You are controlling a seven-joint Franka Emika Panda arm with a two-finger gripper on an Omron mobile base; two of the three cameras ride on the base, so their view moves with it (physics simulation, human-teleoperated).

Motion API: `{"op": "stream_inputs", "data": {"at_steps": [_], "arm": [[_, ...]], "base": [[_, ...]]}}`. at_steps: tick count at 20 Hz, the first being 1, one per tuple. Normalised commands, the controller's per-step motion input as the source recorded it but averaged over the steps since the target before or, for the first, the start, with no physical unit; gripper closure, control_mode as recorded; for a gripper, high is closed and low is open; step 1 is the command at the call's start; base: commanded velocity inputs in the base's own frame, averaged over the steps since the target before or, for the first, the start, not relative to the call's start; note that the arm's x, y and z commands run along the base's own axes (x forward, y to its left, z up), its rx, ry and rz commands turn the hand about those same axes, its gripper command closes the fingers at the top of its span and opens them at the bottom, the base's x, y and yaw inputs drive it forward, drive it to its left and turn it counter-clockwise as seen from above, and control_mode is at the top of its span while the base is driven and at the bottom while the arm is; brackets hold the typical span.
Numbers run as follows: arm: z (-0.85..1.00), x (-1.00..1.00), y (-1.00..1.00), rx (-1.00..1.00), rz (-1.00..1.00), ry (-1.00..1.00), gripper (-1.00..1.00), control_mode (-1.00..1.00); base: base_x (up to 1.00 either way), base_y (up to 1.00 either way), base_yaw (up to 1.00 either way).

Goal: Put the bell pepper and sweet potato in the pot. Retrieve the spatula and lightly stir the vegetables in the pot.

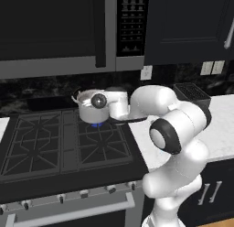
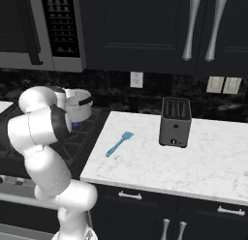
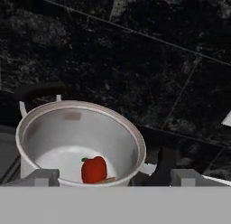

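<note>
The steel pot stands on the stove's back right burner, above a small blue flame; it also shows behind my arm. From above, the pot holds a red bell pepper, with a thin orange sliver, possibly the sweet potato, beside it. My gripper hovers just over the pot's near rim, open, its fingertips far apart with nothing between them. The teal spatula lies on the white counter, right of the stove.
A black toaster stands on the marble counter, right of the spatula; it also shows at the back. The black gas stove has bare front grates. A microwave hangs above it.
</note>
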Motion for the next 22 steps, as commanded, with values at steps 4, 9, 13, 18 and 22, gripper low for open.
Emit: {"op": "stream_inputs", "data": {"at_steps": [4, 9, 13, 18, 22], "arm": [[0.73, -1.0, 0.09, 0.1, 0.0, -0.05, -1.0, -1.0], [0.9, -1.0, 0.0, 0.14, -0.02, -0.04, -1.0, -1.0], [0.16, -1.0, -0.43, 0.1, -0.13, 0.15, -1.0, -1.0], [-0.2, -0.99, -0.88, 0.0, -0.24, 0.33, -1.0, -1.0], [-0.26, -0.49, -1.0, 0.0, -0.3, 0.37, -1.0, -1.0]], "base": [[0.0, 0.0, 0.0], [0.0, 0.0, 0.0], [0.0, 0.0, 0.0], [0.0, 0.0, 0.0], [0.0, 0.0, 0.0]]}}
